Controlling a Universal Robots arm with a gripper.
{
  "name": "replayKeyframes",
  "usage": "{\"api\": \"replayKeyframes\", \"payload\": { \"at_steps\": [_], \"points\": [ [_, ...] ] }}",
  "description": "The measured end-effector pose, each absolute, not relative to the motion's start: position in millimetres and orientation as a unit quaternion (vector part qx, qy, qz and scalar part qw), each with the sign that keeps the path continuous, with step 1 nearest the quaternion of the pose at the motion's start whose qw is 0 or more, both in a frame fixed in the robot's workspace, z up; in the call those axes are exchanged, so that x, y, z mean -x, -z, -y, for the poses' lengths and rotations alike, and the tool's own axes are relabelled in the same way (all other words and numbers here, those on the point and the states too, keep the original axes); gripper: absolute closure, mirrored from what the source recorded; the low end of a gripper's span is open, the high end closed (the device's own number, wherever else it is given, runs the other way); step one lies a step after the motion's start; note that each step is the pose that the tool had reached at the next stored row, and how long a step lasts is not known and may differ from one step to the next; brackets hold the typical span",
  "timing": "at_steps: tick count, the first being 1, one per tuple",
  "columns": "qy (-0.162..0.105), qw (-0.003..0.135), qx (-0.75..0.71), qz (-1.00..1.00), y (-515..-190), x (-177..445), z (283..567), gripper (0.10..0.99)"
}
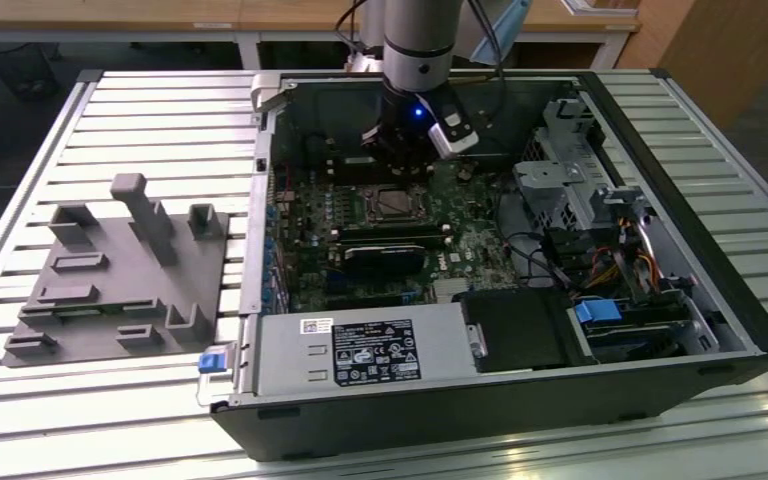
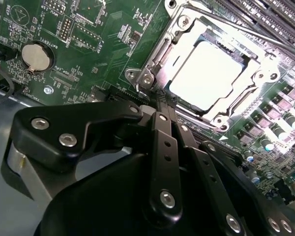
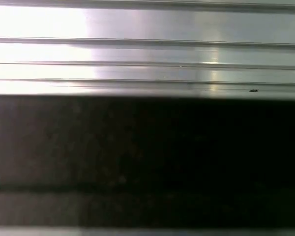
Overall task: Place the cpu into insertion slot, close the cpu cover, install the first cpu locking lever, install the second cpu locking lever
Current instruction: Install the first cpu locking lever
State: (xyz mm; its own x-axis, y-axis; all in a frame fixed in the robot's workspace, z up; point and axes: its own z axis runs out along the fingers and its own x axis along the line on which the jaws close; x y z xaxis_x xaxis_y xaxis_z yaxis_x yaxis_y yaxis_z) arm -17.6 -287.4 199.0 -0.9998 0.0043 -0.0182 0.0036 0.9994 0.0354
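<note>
Hovering low inside the open computer case (image 1: 704, 300), the gripper (image 2: 163, 105) has its jaws pressed together, pinching nothing that can be seen; their tips come to a point right at the edge of the insertion slot (image 2: 152, 64), at the corner of its silver frame. The cpu (image 2: 206, 73) already lies seated in that slot, its pale metal top facing up, just beyond the tips. The cpu cover (image 2: 187, 37) looks folded down around the chip, its window framing the top, though glare makes its inner edges hard to trace.

A thin metal rod, probably a locking lever (image 2: 163, 49), runs along the frame's side nearest the tips, ending close to them. Whether it is hooked down or free is not clear.

In the exterior view the gripper (image 1: 404, 140) hangs over the green board (image 1: 317, 230), just behind the socket (image 1: 391, 203). The case rests on a slatted metal table (image 1: 117, 110), with a grey fixture (image 1: 124, 275) close beside it toward the exterior view's left.
</note>
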Motion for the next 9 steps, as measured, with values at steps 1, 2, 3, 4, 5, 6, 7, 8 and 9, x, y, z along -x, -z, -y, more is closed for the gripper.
{"api": "replayKeyframes", "payload": {
  "at_steps": [1,2,3,4,5,6,7,8,9],
  "points": [
    [-0.017,0.009,-0.002,-1.000,-198.6,17.6,287.5,0.976],
    [-0.017,0.009,-0.002,-1.000,-198.2,17.6,287.5,0.976],
    [-0.017,0.009,-0.002,-1.000,-197.9,17.6,287.5,0.976],
    [-0.017,0.009,-0.002,-1.000,-197.7,17.6,287.5,0.976],
    [-0.019,0.009,-0.002,-1.000,-197.4,17.7,287.5,0.976],
    [-0.022,0.009,-0.002,-1.000,-197.1,17.6,287.4,0.976],
    [-0.027,0.009,-0.002,-1.000,-196.7,17.5,287.4,0.976],
    [-0.032,0.009,-0.002,-0.999,-196.3,17.5,287.4,0.976],
    [-0.037,0.009,-0.002,-0.999,-196.2,17.4,287.4,0.976]
  ]
}}
